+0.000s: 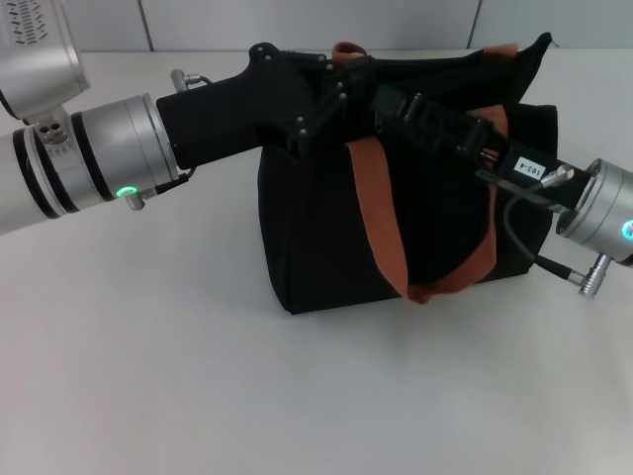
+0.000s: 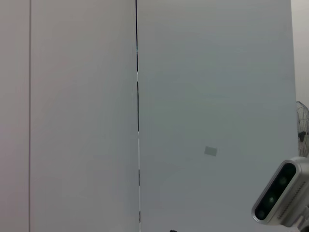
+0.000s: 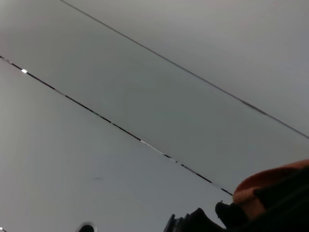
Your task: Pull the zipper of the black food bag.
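Note:
The black food bag (image 1: 316,233) stands upright in the middle of the white table in the head view. One brown-orange strap handle (image 1: 381,213) hangs down its front, and another shows at the top edge. My left gripper (image 1: 331,94) reaches in from the left and sits at the bag's top edge. My right gripper (image 1: 396,104) reaches in from the right and meets it there. The two black hands hide the top edge between them, so the zipper is hidden. The right wrist view shows a bit of orange strap (image 3: 270,186).
The white table (image 1: 198,386) spreads in front of and left of the bag. Grey wall panels stand behind it. The left wrist view shows only the wall, a silver camera housing (image 2: 280,193) and the edge of a fan (image 2: 303,128).

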Robot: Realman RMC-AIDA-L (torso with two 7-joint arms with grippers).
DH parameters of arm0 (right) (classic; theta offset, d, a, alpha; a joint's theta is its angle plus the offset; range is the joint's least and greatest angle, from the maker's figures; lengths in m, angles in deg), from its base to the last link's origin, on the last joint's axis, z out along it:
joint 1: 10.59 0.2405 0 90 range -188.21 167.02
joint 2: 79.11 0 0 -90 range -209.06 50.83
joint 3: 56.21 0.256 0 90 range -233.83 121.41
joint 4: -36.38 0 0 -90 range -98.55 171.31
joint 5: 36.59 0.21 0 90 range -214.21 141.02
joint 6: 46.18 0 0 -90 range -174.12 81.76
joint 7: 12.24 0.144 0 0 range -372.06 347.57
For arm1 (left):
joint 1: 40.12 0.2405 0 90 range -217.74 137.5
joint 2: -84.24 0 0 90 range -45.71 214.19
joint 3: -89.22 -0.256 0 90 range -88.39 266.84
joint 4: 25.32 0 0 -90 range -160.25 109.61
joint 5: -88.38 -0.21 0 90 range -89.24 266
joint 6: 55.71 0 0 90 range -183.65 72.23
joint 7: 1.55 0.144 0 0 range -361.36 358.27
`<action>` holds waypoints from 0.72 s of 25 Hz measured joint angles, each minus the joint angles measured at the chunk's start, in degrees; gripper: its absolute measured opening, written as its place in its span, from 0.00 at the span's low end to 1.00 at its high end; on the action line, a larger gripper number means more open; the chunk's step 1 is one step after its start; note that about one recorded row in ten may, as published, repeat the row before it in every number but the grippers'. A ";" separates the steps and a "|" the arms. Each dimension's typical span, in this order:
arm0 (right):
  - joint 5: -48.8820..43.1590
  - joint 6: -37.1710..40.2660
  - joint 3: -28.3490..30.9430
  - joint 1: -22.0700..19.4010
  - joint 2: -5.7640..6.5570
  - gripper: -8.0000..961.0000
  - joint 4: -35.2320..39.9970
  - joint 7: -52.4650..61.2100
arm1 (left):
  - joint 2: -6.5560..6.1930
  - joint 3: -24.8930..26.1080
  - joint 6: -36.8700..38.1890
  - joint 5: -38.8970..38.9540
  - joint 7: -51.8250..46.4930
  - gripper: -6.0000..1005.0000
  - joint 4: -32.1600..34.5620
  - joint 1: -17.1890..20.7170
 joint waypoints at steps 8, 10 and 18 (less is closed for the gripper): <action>0.00 -1.60 -0.44 -0.03 -0.01 0.79 0.13 -0.28 | 0.00 -0.09 0.47 0.02 0.17 0.05 0.59 -0.07; 0.00 -1.62 -0.81 0.01 -0.01 0.79 0.32 -0.62 | -0.01 -0.09 0.63 0.02 0.19 0.05 0.61 -0.07; 0.41 -2.08 -2.12 -0.10 -0.18 0.79 1.89 -12.59 | 0.00 -0.24 0.82 0.13 0.32 0.05 0.75 -0.47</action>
